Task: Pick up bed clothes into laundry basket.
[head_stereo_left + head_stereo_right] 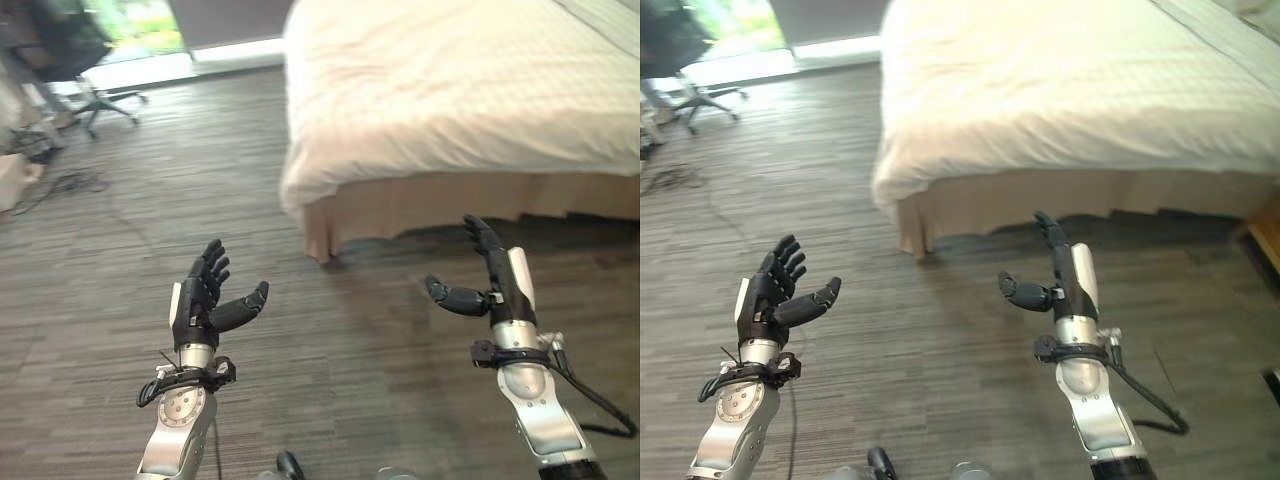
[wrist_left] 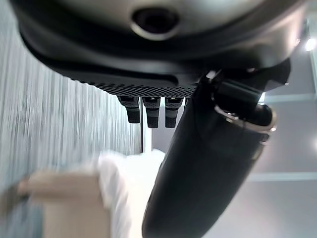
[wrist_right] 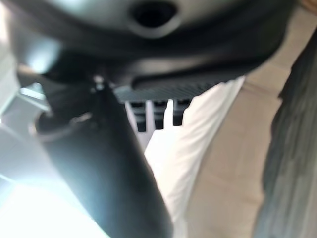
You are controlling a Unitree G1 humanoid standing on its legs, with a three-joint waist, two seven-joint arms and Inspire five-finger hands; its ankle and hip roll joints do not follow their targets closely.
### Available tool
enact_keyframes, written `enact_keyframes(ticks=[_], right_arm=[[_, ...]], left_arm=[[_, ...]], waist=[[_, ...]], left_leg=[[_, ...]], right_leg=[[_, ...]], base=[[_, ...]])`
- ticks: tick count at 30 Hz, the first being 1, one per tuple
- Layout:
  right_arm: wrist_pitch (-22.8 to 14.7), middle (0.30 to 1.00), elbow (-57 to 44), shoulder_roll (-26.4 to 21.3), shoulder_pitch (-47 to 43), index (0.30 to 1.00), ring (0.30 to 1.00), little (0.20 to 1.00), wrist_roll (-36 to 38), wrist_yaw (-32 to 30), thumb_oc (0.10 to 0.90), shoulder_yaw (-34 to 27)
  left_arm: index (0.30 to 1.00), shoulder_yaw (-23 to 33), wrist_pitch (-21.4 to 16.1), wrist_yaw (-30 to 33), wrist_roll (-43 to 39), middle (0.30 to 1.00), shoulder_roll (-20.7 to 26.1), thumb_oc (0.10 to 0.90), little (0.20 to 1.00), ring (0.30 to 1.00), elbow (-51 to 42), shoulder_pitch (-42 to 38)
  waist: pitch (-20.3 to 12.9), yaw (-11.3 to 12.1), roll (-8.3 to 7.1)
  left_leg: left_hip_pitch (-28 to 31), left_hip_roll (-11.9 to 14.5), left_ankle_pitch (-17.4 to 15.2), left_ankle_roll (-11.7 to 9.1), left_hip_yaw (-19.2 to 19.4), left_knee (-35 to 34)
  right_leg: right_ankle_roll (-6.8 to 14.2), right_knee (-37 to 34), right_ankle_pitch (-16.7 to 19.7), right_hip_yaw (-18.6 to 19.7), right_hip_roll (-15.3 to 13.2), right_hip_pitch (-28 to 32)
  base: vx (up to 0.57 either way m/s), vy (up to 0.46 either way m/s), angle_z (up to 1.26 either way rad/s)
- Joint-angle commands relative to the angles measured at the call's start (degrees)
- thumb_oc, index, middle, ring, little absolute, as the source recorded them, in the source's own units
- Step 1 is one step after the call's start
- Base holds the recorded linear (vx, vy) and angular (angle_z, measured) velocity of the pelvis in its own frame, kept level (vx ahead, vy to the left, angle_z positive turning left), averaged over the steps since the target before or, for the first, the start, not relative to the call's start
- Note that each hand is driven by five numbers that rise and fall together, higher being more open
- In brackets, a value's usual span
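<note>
Left hand (image 1: 200, 300) and right hand (image 1: 495, 285) both spread and empty above wood floor (image 1: 150, 200), white bedding (image 1: 450, 80) on bed

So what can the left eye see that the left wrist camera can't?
The left eye view alone has both open hands, left hand and right hand, raised over the wooden floor, plus an office chair far off. The left wrist view alone has its own fingers and thumb from very close. Both share the bed with its white cover.
</note>
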Motion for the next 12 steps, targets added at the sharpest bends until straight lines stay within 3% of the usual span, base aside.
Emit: enact_keyframes(ticks=[1,4,12], right_arm=[[-5.18,0.900,-3.22,3.20,-4.73,0.900,0.900,0.900,0.28,-0.53,0.800,-3.14],[-5.12,0.900,-3.07,3.55,-4.82,0.900,0.900,0.900,-0.24,-0.59,0.800,-3.17],[-4.94,0.900,-3.35,2.49,-6.15,0.900,0.900,0.900,-1.36,-0.36,0.800,-3.57]], left_arm=[[0.900,5.82,-3.84,-3.08,2.84,0.900,6.18,0.800,0.900,0.900,-5.20,-3.18],[0.900,6.06,-3.73,-3.83,4.34,0.900,7.74,0.800,0.900,0.900,-5.26,-3.78],[0.900,6.63,-3.66,-6.09,5.10,0.900,9.93,0.800,0.900,0.900,-6.70,-3.40]], waist=[[-4.40,0.48,-5.70],[-4.72,0.20,-5.97],[-5.20,0.38,-7.14]], left_leg=[[6.54,4.83,-9.54,-12.53,0.02,-2.13],[7.91,5.05,-8.93,-12.36,0.50,-4.00],[8.77,5.15,-9.04,-12.23,1.24,-4.30]], right_leg=[[4.21,-17.07,13.89,-1.11,-6.72,3.79],[4.58,-16.80,13.96,-0.72,-6.97,3.92],[5.25,-17.31,14.81,0.73,-7.30,3.79]], base=[[0.04,0.114,0.76],[0.03,0.071,0.45],[0.02,0.036,-0.07]])
